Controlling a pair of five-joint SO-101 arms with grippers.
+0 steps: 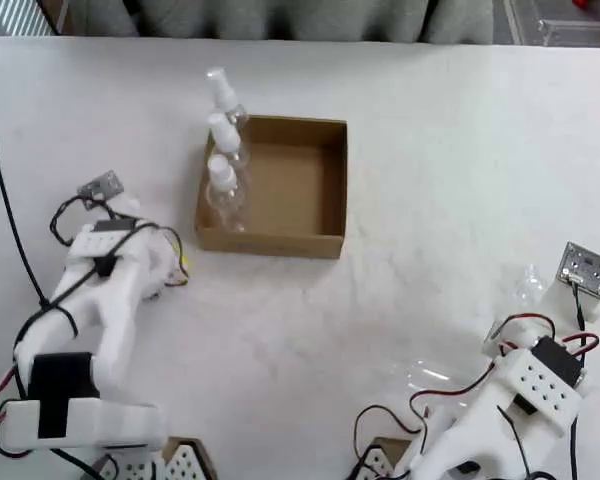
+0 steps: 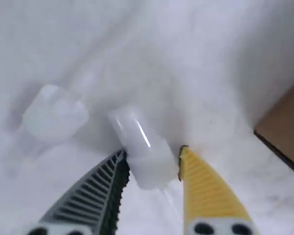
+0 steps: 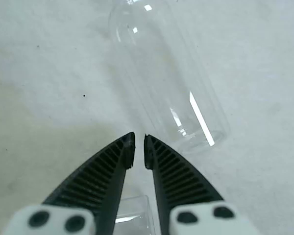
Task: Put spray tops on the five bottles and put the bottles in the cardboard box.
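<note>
The cardboard box sits open at the upper middle of the high view on the white surface. Three bottles with white spray tops already fitted stand upright in a row along its left wall. Whether the farthest one is inside the box or just past its rim cannot be told.

At the left of the high view, the left arm lies low over the surface. The left claw is near the box's lower left corner. In the left wrist view its grey finger and yellow finger press on either side of a white spray top, gripping it. A second spray top lies loose on the surface just beside it, in the left middle of that picture. A corner of the box shows at the right edge.

The right arm is at the lower right of the high view. The right claw is narrowed to a thin slit, with nothing between its black fingers. A clear bottle without a top lies on its side on the surface just past the fingertips, apart from them. Part of another clear piece shows under the claw, too little to name.
</note>
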